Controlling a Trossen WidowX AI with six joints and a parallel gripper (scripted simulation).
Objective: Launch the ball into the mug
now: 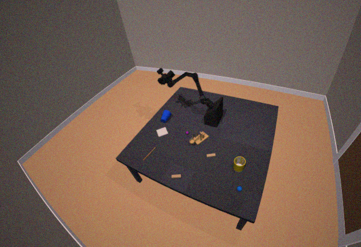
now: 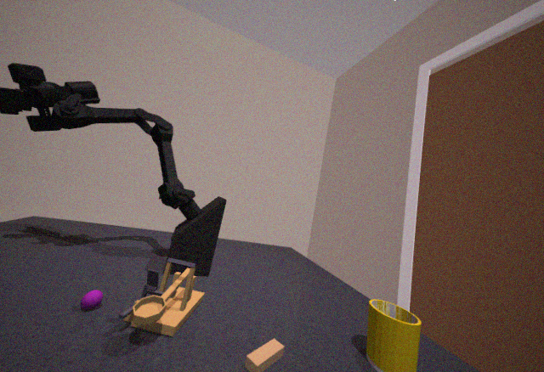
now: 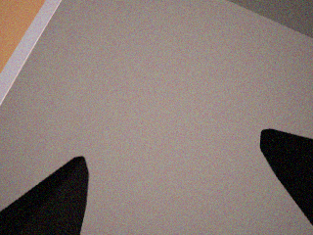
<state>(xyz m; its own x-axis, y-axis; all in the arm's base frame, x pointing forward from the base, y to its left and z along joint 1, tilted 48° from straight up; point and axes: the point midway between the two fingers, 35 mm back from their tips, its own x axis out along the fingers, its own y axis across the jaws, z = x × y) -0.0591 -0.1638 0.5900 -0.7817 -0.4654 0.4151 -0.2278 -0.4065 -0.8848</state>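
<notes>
A small purple ball (image 1: pixel 186 132) (image 2: pixel 92 300) lies on the table beside the wooden catapult (image 1: pixel 205 138) (image 2: pixel 182 315), on its cup side. The catapult's arm is low, and its cup (image 2: pixel 149 308) looks empty. The yellow mug (image 1: pixel 238 167) (image 2: pixel 393 341) stands upright toward the right side of the table, apart from the catapult. My gripper (image 3: pixel 175 152) is open with nothing between its fingers. It is held high, far above and away from the ball, catapult and mug; the wrist view shows mostly wall.
A blue ball (image 1: pixel 239 188) lies in front of the mug. Wooden blocks (image 1: pixel 211 154) (image 1: pixel 176 176) (image 2: pixel 264 356) lie in front of the catapult. A blue cup-like object (image 1: pixel 165 116), a white square (image 1: pixel 162 131) and a thin orange stick (image 1: pixel 149 153) are near the left edge.
</notes>
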